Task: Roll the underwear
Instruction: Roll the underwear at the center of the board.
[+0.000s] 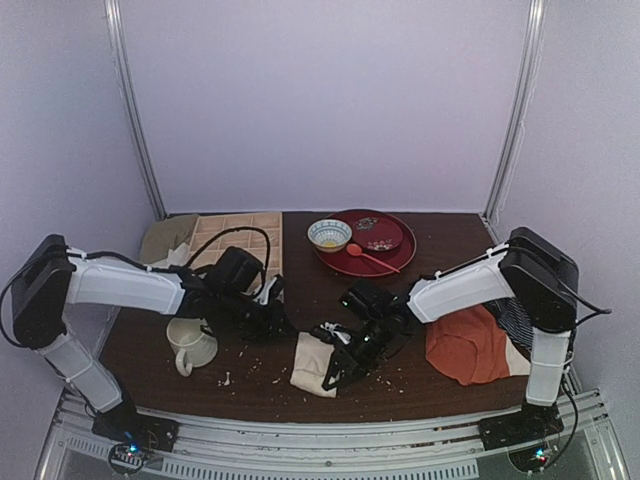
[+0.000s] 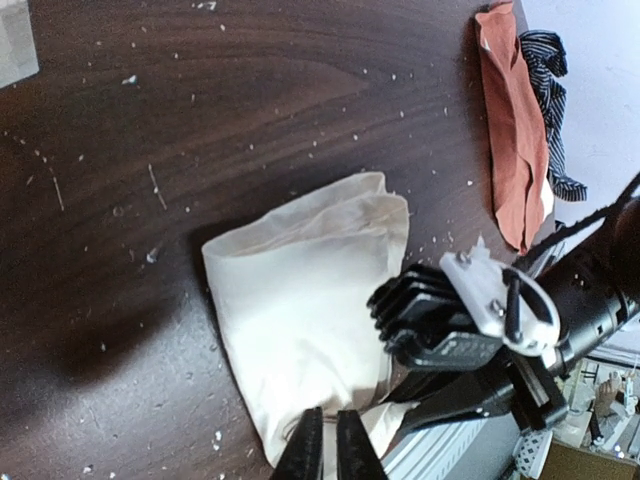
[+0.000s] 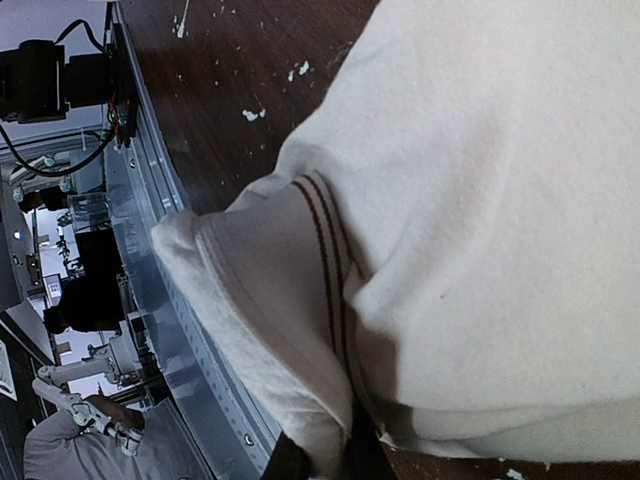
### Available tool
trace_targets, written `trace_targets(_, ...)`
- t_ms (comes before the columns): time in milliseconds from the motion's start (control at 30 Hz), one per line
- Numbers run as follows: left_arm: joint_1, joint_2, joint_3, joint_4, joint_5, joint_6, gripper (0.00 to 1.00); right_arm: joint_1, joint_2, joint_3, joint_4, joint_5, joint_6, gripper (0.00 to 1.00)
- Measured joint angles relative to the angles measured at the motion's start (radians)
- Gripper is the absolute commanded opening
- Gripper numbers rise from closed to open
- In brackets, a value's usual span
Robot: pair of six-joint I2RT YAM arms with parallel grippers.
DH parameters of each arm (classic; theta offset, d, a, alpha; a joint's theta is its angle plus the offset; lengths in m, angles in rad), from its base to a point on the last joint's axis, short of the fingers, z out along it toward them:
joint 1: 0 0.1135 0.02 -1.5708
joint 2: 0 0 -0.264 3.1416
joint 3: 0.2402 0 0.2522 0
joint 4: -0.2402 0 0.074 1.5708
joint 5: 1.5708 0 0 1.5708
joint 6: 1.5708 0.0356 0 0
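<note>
The dark wood worktop [image 1: 440, 385] is strewn with crumbs, with pale walls behind. The underwear [image 1: 312, 365] lies folded into a thick pad near the front edge, between your two tools.

Your right tool [image 3: 328, 462] is clamped on the banded hem, with cloth bunched between its fingers. Your left tool [image 2: 327, 452] hangs over another edge of the pad, fingers a crack apart. You cannot tell whether it is free or nipping cloth.

To roll well, I judge you should:
- Hold the hem low and taut with the right tool.
- Take the free edge squarely with the left.
- Turn it towards the right tool in small, even turns so the layers don't splay.
- Avoid dragging the pad off the front edge.

The mug [image 1: 190, 345] stands outside the left tool and the orange garment [image 1: 470, 345] outside the right, both well apart.
</note>
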Motion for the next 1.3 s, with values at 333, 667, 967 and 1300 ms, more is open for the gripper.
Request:
trace_targets(333,-0.046,-0.095,-0.061,0.024,0.111,0.063,0.08,-0.006,0.033,0.060,-0.090,-0.016,-0.042,0.00)
trace_targets(667,-0.191,-0.018,-0.047,0.079,0.142,0.072,0.01,-0.009,0.049,0.093,-0.146,-0.019,-0.064,0.00)
trace_targets(967,-0.207,0.011,-0.086,0.097,0.053,0.035,0.00,-0.009,0.050,0.097,-0.157,-0.019,-0.076,0.00)
trace_targets(1300,-0.209,0.081,-0.077,0.123,-0.025,-0.031,0.00,-0.009,0.049,0.099,-0.163,-0.013,-0.080,0.00)
